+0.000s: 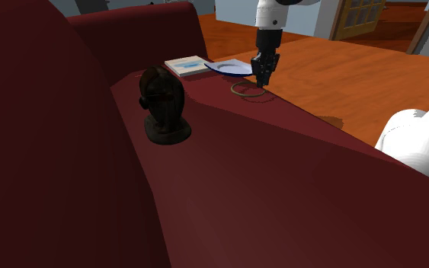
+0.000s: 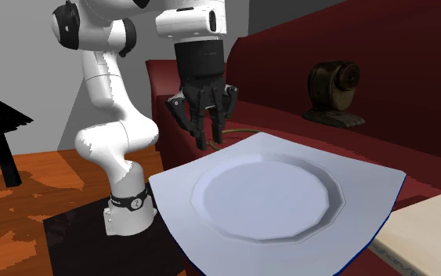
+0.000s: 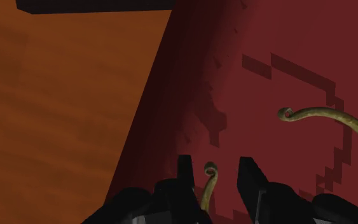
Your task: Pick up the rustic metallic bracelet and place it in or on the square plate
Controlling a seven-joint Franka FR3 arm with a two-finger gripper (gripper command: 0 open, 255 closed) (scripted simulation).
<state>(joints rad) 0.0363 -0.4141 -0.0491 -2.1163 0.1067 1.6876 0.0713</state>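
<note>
Dark bust and book on sofa

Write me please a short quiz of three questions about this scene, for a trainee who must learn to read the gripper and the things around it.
1. True or false: the thin olive-green bracelet with curled ends already lies on the white square plate.
2. What is between the fingers of the black gripper? A) one curled end of the bracelet B) the plate's rim C) nothing
3. Fill in: the dark head-shaped sculpture stands on the dark red ____.

Key: 1 false, it lies on the sofa, beside the plate. 2 A, and the fingers stand apart, not clasping it. 3 sofa.
</note>
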